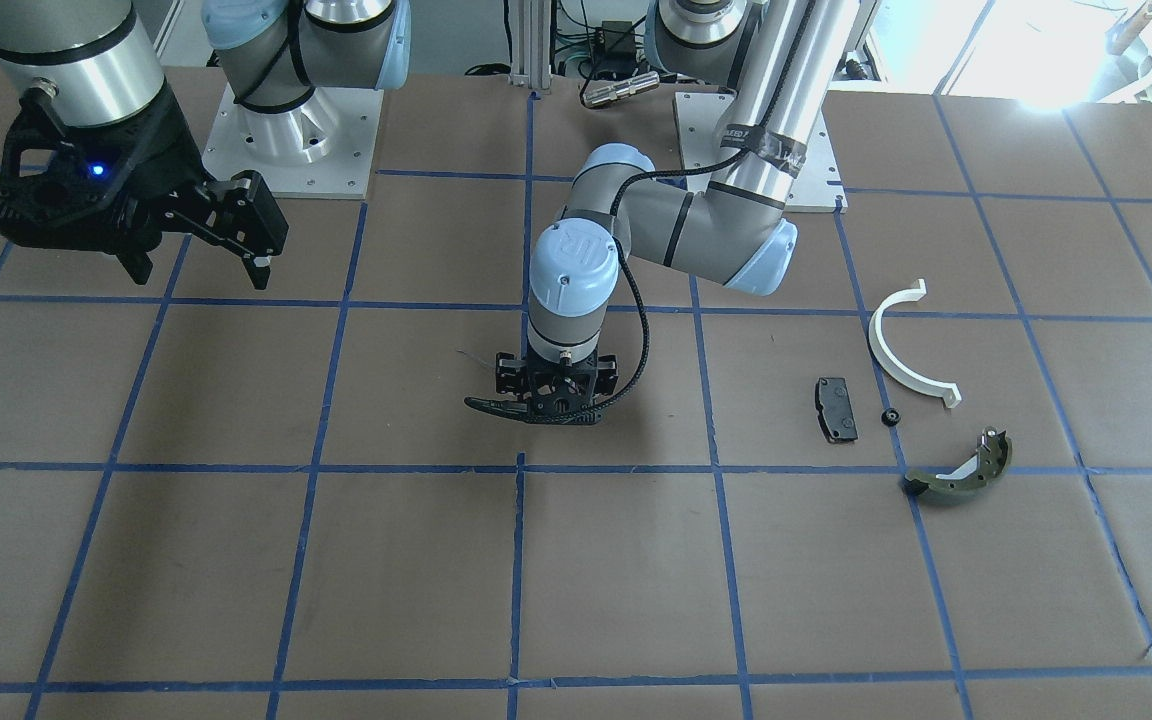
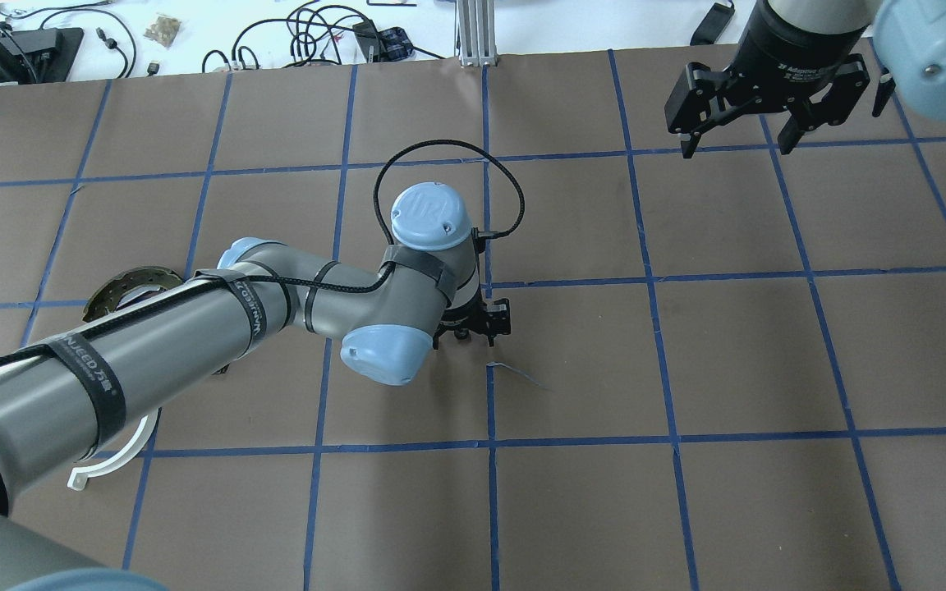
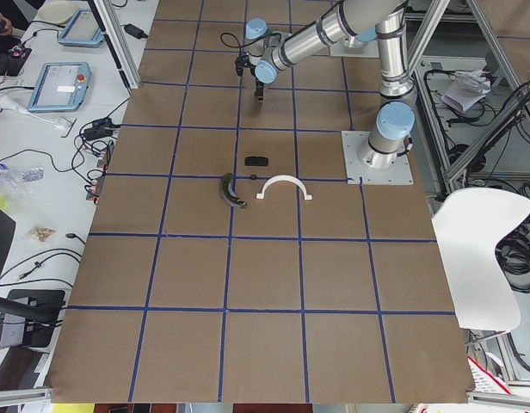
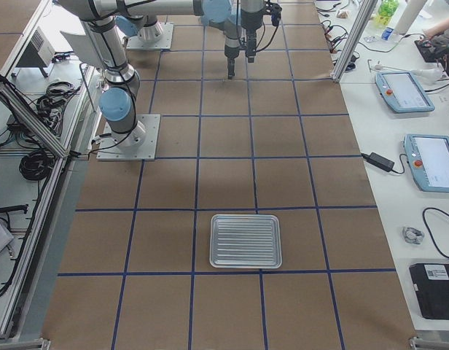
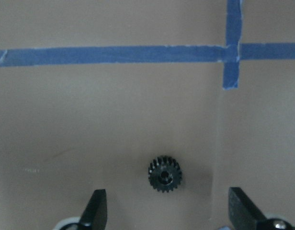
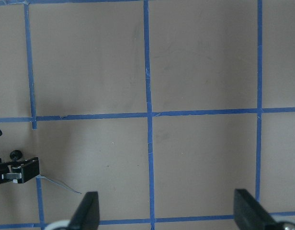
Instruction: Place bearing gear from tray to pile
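Observation:
A small black toothed gear [image 5: 164,174] lies on the brown paper between the fingers of my left gripper [image 5: 167,205], which is open and low over the table's middle [image 1: 546,405]. The gripper hides the gear in the front view. The pile lies to the robot's left, apart from the gripper: a white half-ring [image 1: 906,350], a black pad [image 1: 836,408], an olive-green shoe [image 1: 961,472] and a tiny black part [image 1: 891,417]. The ribbed metal tray [image 4: 246,218] shows in the exterior right view, and its edge in the overhead view, with nothing visible in it. My right gripper [image 1: 236,250] is open and empty, held above the table.
Brown paper with a blue tape grid covers the table. The two arm bases [image 1: 291,140] stand at the robot's edge. Cables and devices [image 2: 309,33] lie on the white bench past the far edge. The left arm hides part of the pile in the overhead view.

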